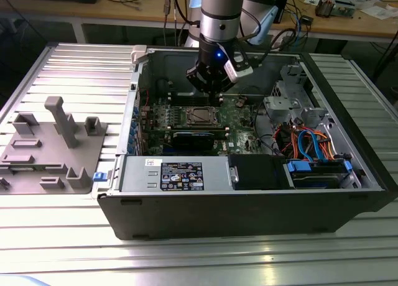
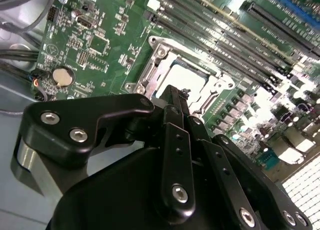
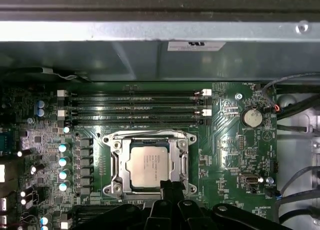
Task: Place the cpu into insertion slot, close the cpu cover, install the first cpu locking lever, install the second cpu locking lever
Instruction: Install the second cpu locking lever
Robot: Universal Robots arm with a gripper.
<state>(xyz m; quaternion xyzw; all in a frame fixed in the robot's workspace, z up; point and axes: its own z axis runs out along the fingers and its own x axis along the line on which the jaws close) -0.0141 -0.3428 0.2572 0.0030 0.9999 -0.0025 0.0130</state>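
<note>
The PC case lay open on its side on the ribbed metal table, w/ a grey plastic fixture tray right beside it toward the exterior view's left. Inside the case, the silver-grey power-supply box ran along the near wall, and blue and orange cables bunched toward the exterior view's right.

My arm came straight down into the case over the green motherboard. Long black memory slots sat between the case wall and the socket, apart from it. A round coin battery was on the board near the black cables, well apart from the socket.

The insertion slot was near the board's middle. The cpu already sat flat in it, silver top up. The cpu cover lay down flat around the cpu, its square window framing the chip. Thin wire levers ran along the frame's edges; I couldn't tell if they were latched.

My pincer was pulled narrow, fingertips together w/ nothing seen between them. In both wrist views the tips were at the socket frame's edge, just beside the cpu. Whether they touched the frame, can't tell.
</note>
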